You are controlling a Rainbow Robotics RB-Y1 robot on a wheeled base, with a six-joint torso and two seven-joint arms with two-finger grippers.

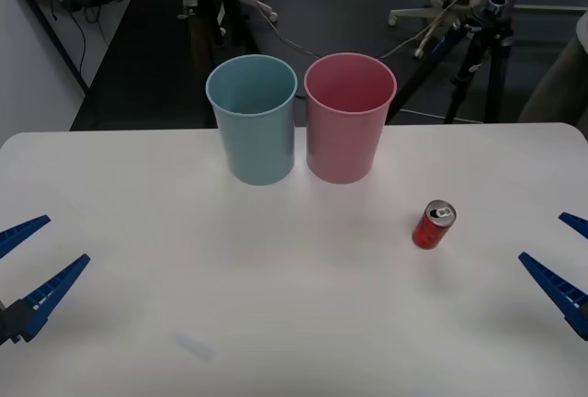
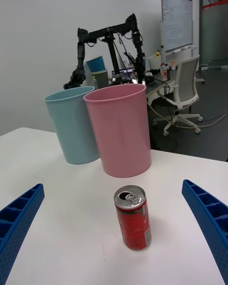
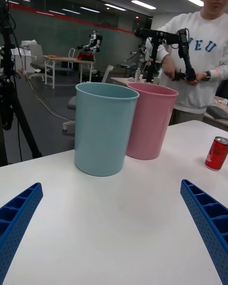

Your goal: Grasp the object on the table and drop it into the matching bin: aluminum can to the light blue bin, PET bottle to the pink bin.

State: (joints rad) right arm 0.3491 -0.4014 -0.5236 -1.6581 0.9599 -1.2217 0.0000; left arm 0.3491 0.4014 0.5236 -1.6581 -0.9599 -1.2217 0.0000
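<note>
A: Nothing grasped yet. Aluminum can (image 1: 434, 224) upright on the table (image 1: 276, 323), right of centre, in front of and to the right of the pink bin (image 1: 349, 117), apart from it.

B: And the light blue bin (image 1: 253, 119)?

A: Just left of the pink one, nearly touching, at the far edge. Both seemingly empty.

B: Grippers?

A: Right gripper (image 1: 562, 266) low at the right edge, fingers spread wide, can straight ahead between the finger lines. Left gripper (image 1: 28, 264) at the left edge, spread wide too, holding nothing, well away from the can.

B: So, step in hand?

A: Approach, by the look of it. Next: reach forward with the right, straddle the can at mid-body, close gently to avoid tipping or denting, lift, then carry past the pink rim to the blue.
</note>
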